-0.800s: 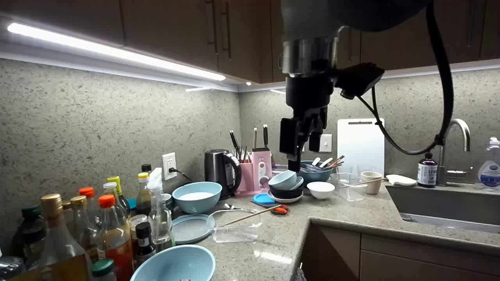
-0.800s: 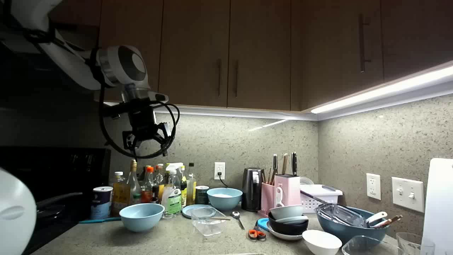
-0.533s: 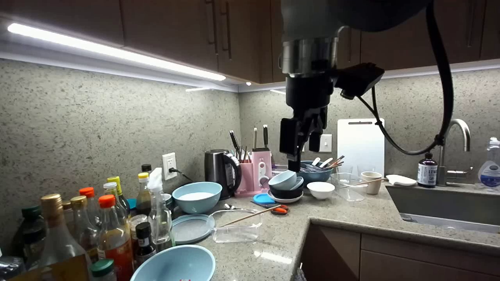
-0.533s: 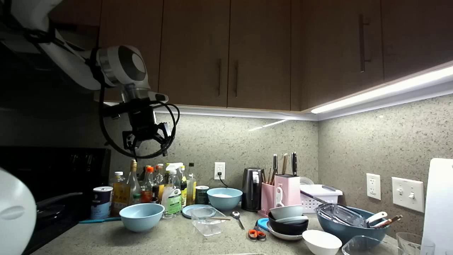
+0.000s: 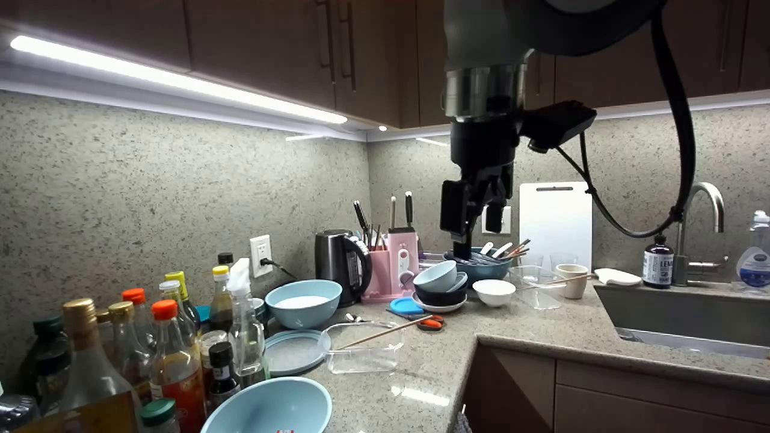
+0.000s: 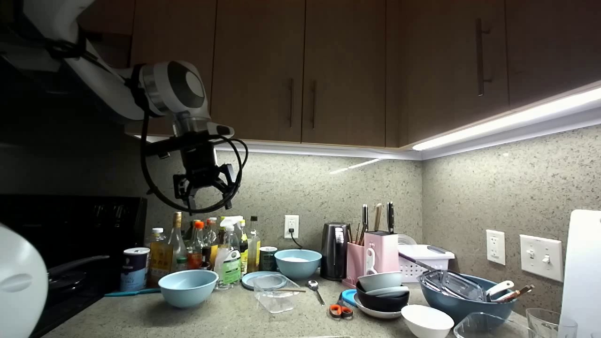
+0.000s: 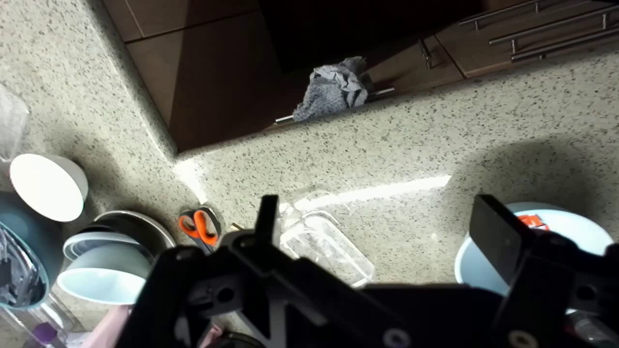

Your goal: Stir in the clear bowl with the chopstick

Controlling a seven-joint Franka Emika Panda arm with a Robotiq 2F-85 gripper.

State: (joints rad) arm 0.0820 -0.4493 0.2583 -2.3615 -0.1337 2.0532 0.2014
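The clear bowl is a see-through rectangular container point(image 5: 364, 359) on the counter; it shows in both exterior views point(image 6: 278, 303) and in the wrist view point(image 7: 338, 251). The chopstick point(image 5: 388, 331) is a thin brown wooden stick lying slanted across the bowl, with one end past its rim; it also shows in an exterior view point(image 6: 288, 290). In the wrist view only a tip of it point(image 7: 235, 226) shows beside a finger; the rest is hidden. My gripper point(image 7: 377, 212) is wide open and empty, pointing down, high above the counter in both exterior views point(image 5: 478, 231) point(image 6: 210, 206).
A light blue bowl point(image 6: 188, 288) stands near the clear bowl, with bottles point(image 5: 174, 355) behind it. Orange-handled scissors point(image 6: 340, 311), a spoon point(image 6: 317, 292), stacked bowls point(image 6: 382, 295) and a white bowl point(image 6: 427, 321) lie along the counter. Wall cabinets point(image 6: 258, 70) hang above.
My gripper has moved a little to the right in both exterior views, staying open and high. The bowl, the chopstick and the other objects have not moved.
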